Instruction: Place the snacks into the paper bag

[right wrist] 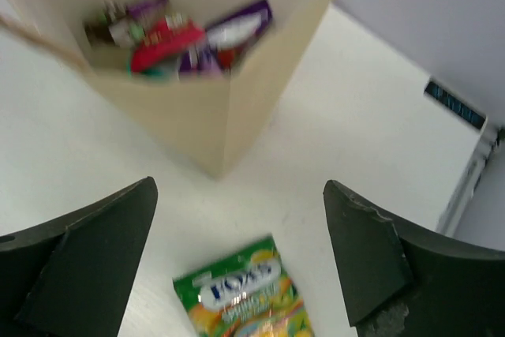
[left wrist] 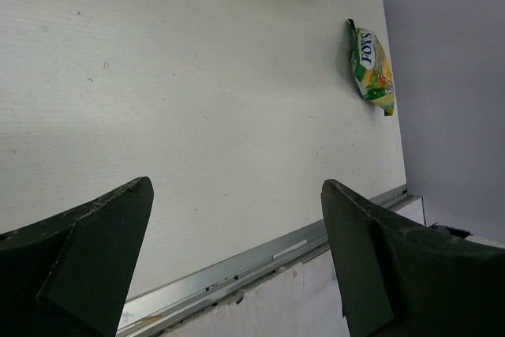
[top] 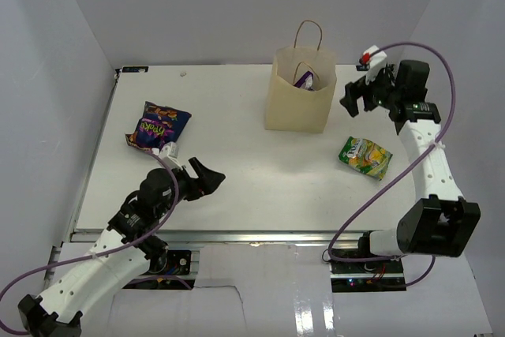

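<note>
**A:** Since the tall tan kraft paper bag stands upright near the far edge of the white table, is its mouth open to the top?

**B:** Yes, so packets can drop in from above. Several purple and red crinkly packets lie inside it already.

**A:** Why does the right gripper hang there?

**B:** It hovers just beside the right side of the bag, above the table. Its fingers are wide apart and nothing is between them. I judge that it is free for the next packet. The green-yellow crinkly packet lies flat near the right edge, apart from the bag, on the side of this arm.

**A:** And the left gripper?

**B:** It is low, toward the near-left corner. The jaws are spread too, and empty. The dark blue-purple crinkly packet lies near the left edge, just beyond it, so this arm is the natural one to take it.

**A:** Any danger?

**B:** The bag looks light. I think a finger which touches the rim can tip it.
</note>
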Controlling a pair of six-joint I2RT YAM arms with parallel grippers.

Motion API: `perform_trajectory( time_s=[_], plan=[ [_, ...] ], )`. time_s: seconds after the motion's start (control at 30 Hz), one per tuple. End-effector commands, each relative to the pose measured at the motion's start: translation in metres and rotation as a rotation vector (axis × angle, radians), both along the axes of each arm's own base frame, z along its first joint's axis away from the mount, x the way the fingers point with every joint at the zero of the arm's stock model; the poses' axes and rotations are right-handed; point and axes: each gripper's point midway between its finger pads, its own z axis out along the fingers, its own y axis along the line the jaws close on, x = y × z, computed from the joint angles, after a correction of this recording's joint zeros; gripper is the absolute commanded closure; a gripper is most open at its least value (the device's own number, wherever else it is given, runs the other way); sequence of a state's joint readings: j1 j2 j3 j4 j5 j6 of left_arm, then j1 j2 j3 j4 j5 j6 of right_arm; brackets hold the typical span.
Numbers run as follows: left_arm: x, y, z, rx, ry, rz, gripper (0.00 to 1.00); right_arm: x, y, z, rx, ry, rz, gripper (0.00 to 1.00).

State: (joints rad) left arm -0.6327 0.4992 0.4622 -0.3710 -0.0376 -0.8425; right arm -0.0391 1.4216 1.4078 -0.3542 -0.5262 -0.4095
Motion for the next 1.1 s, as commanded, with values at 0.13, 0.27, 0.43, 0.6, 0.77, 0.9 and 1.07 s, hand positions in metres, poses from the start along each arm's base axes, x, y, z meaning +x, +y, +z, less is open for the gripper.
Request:
perform_trajectory(
  time_s=[0.13, 0.27, 0.43, 0.6, 0.77, 0.9, 1.07],
  plan=[
    [0.007, 0.000, -0.020, 0.013, 0.072, 0.049, 0.02, -0.083, -0.074, -0.132, -0.438, 0.200, -0.086, 0.10],
    [0.010, -0.008, -0.023, 0.012, 0.093, 0.030, 0.02, -0.101, -0.091, -0.167, -0.507, 0.287, -0.131, 0.10],
    [0.010, -0.014, -0.027, 0.002, 0.123, 0.012, 0.02, -0.107, -0.093, -0.190, -0.501, 0.351, -0.144, 0.09],
    [0.007, -0.017, -0.033, -0.020, 0.147, 0.004, 0.02, -0.110, -0.101, -0.218, -0.500, 0.442, -0.211, 0.06],
    [0.004, -0.024, -0.035, -0.048, 0.163, -0.026, 0.02, -0.108, -0.101, -0.234, -0.511, 0.432, -0.210, 0.05],
    [0.004, -0.027, -0.038, -0.043, 0.181, -0.037, 0.02, -0.103, -0.099, -0.242, -0.524, 0.429, -0.203, 0.03],
    [0.005, -0.032, -0.035, -0.057, 0.185, -0.048, 0.02, -0.101, -0.102, -0.255, -0.562, 0.424, -0.206, 0.02]
  ],
)
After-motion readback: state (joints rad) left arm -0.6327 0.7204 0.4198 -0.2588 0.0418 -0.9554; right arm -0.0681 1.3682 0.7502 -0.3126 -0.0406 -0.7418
